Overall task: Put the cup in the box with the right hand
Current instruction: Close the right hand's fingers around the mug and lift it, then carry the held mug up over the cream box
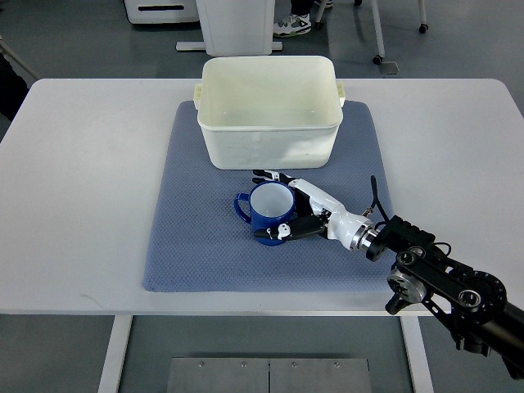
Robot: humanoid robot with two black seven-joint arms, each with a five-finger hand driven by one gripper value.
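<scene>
Blue and glazed, with a white inside, the cup (268, 211) stands upright on a grey-blue mat (192, 237) in the top view, its handle pointing toward the picture's left. The right hand (301, 205) reaches in from the lower right on a black arm and wraps around the cup's right side: its upper fingers (270, 175) curve past the far rim while a lower finger presses the near wall, so the hand is closed around the cup. Just beyond the cup, near but apart from it, sits the white box (270, 143), a plastic tub with small side handles, resting on the far part of the mat. The mat lies on a white table (74, 180). The cup is outside the box
</scene>
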